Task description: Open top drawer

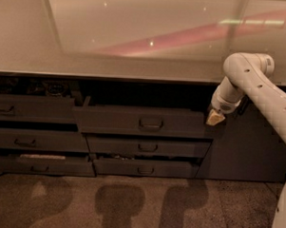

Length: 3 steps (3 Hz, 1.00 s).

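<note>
Already the top drawer (109,120) stood pulled partly out; the gripper (215,118) hung at its right end, centre-right, its hold impossible to tell.

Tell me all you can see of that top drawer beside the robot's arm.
The top drawer has a flat, dark grey front with one small rounded handle at its middle. It stands pulled partway out under the counter, forward of the two drawers below. The gripper sits at its upper right corner; contact cannot be made out.
</note>
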{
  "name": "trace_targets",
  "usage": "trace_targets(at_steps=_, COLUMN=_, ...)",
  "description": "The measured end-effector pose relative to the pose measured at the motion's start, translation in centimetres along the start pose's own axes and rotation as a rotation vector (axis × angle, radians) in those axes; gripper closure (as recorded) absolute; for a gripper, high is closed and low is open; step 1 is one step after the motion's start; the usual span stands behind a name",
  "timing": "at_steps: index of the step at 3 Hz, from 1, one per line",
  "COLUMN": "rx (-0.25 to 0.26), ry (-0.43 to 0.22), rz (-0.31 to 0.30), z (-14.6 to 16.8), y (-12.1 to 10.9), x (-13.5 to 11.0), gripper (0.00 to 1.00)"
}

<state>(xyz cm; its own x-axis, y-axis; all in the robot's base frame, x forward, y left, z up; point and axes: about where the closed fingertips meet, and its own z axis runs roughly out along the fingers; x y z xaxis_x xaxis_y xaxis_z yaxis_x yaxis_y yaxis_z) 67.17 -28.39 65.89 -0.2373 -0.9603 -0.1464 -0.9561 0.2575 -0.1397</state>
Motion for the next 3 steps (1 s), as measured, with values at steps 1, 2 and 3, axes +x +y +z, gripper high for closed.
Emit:
trace_targets(at_steps=1, rx=0.000, ry=0.000, rz=0.000, z=0.0, y=0.0, x=0.0, gripper=0.89)
trace_targets(at_steps=2, rx=0.000, ry=0.000, rz=0.000, z=0.0, y=0.0, x=0.0, gripper=1.00)
trace_targets(at_steps=3, rx=0.006, ry=0.004, rz=-0.021, z=0.2, y=1.2, x=0.0, gripper=1.00)
